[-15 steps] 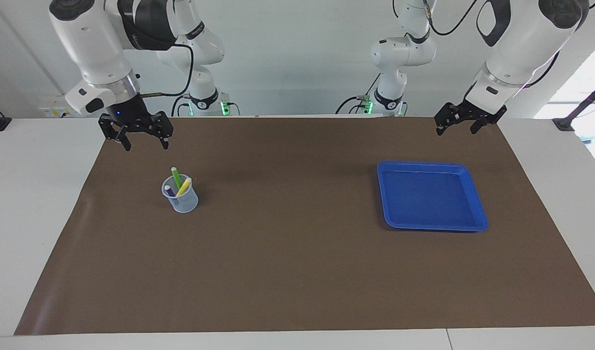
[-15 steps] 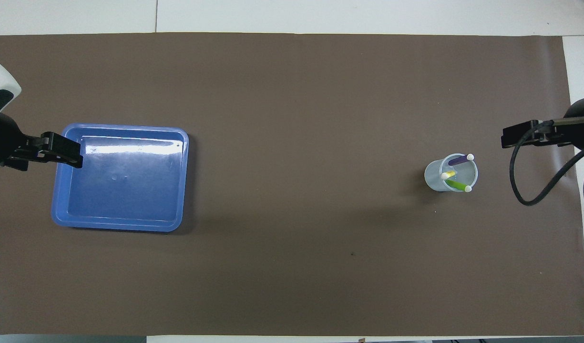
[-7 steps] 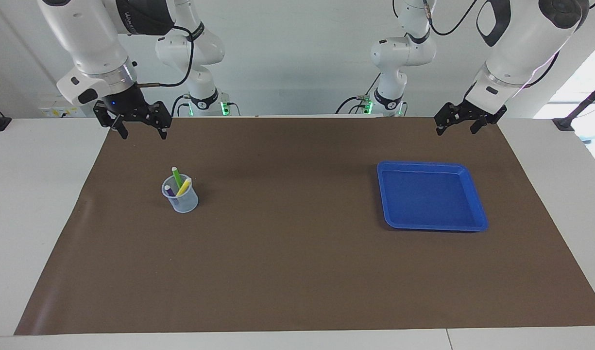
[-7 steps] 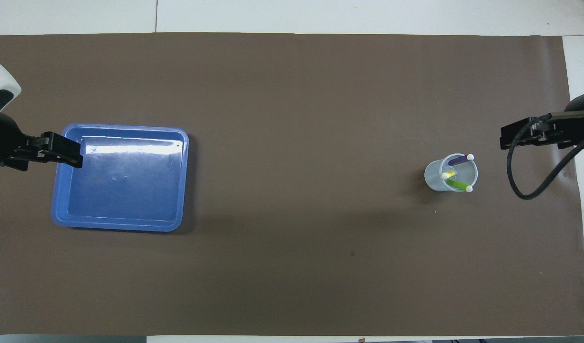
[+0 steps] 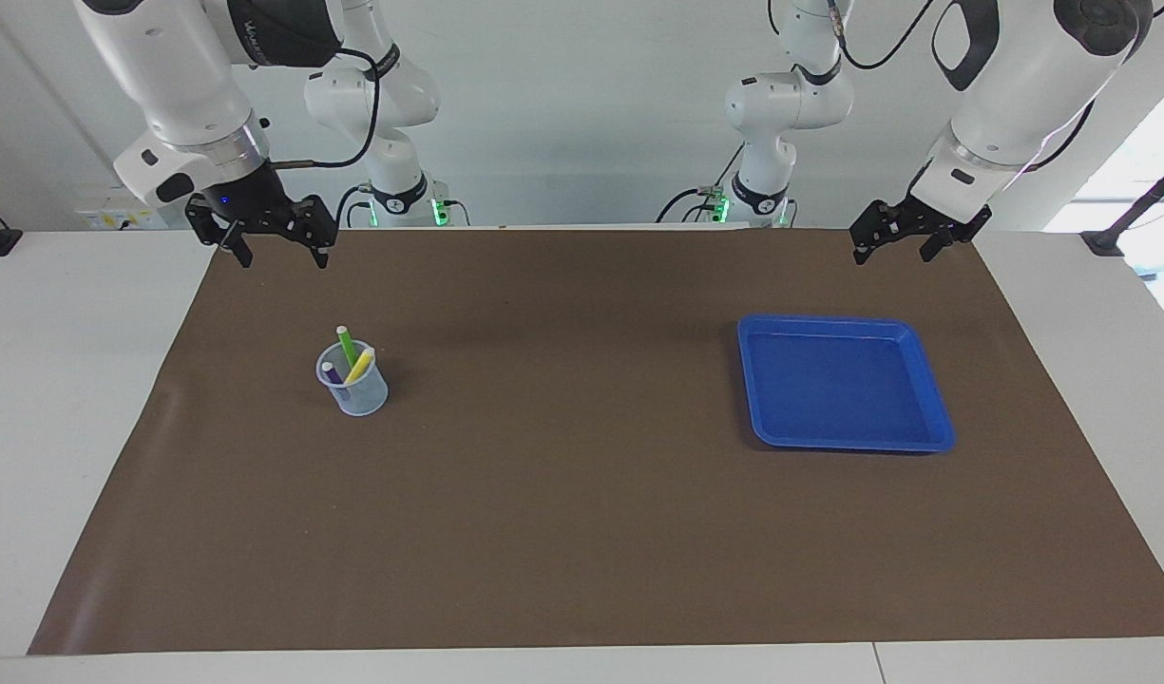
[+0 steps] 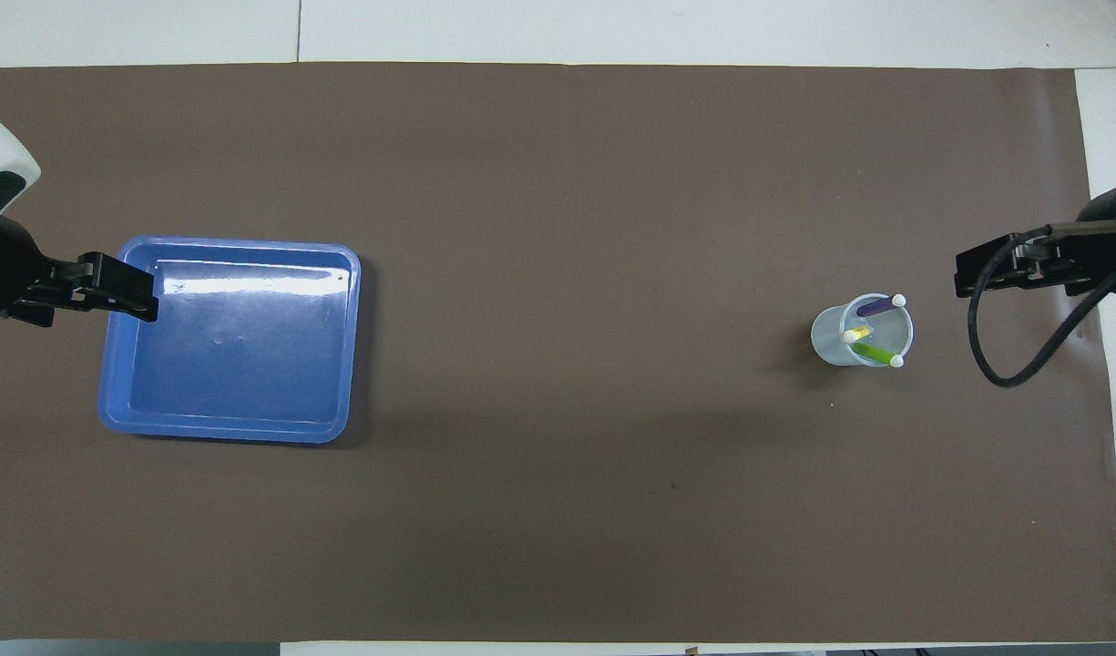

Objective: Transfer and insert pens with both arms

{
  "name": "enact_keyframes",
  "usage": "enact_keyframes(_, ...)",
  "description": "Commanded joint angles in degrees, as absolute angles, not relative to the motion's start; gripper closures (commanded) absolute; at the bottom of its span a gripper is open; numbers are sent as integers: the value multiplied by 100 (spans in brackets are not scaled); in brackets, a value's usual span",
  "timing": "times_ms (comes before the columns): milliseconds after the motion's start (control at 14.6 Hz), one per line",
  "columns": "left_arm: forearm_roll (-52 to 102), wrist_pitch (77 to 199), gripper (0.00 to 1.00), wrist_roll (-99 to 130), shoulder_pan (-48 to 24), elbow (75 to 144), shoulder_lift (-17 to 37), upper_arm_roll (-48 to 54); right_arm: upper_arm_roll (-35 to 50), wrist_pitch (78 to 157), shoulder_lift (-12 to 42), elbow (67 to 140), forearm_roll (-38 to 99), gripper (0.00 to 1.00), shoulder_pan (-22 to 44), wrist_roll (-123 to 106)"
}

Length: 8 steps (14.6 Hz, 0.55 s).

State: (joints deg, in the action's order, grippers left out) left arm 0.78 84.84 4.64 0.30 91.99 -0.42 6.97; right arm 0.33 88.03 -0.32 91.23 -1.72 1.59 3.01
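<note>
Brown mat [image 5: 582,532], 3 pens [image 5: 349,361] cupped

Pen barrels' lower ends hidden inside cup [image 5: 353,391]. Overhead view: left pincer [image 6: 111,287] body cut by picture edge; right pincer [image 6: 995,267] partly cut, cable across it. One mat corner cropped.

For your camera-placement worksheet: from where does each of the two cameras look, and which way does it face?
Facing view: high across the table, facing the robots; shows both arms, right tool and left tool raised.
Overhead view: above the robots' end, looking steeply down; only the tools' ends show.
Shared: cup of pens and blue tray, mirrored side to side.
</note>
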Motion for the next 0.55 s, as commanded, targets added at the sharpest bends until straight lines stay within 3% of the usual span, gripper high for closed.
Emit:
enact_keyframes(0,-18,8534,0,457,9,9281,-141,668,167,8771,-105,9193,-211,0,44,387)
enact_keyframes(478,-9,8534,0,457,9,9281,-141,668,158,8815,-105,9193,-193,0,70,387)
